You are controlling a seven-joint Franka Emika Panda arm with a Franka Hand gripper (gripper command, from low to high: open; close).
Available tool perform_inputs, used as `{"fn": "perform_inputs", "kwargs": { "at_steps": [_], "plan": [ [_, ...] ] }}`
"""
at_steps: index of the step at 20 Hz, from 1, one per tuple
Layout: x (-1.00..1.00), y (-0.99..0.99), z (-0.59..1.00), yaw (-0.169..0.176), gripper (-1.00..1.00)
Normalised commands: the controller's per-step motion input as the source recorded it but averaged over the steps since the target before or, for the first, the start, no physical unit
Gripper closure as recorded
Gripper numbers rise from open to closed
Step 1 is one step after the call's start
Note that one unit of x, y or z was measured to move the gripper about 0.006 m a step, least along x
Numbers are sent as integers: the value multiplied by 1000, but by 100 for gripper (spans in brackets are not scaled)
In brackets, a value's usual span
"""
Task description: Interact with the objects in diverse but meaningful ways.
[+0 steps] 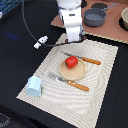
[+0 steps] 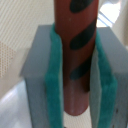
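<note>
My gripper (image 2: 77, 80) is shut on the dark brown sausage (image 2: 75, 30), which stands between the teal pads (image 2: 54, 75) and fills the wrist view. In the exterior view the gripper (image 1: 79, 39) hangs over the far edge of the striped placemat (image 1: 102, 60); the sausage's ends show on both sides of it there. The round red tomato (image 1: 71, 62) lies on a round wooden plate (image 1: 75, 74) in the mat's middle. The light blue cup (image 1: 34, 86) lies at the mat's near corner on the exterior view's left. The white elongated piece (image 1: 41, 41) lies on the black table beside the mat.
An orange-handled knife (image 1: 85, 59) lies behind the plate and an orange-handled fork (image 1: 69, 81) in front of it. A grey pot (image 1: 95, 17) stands on a brown board (image 1: 107, 30) at the back. A black cable (image 1: 30, 27) loops from the arm.
</note>
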Motion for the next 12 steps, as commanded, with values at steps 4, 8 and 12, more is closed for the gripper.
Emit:
{"fn": "perform_inputs", "kwargs": {
  "at_steps": [4, 8, 12],
  "plan": [
    [362, -533, 218, -128, 100],
    [412, -536, 0, -47, 100],
    [228, -613, -36, -48, 100]
  ]
}}
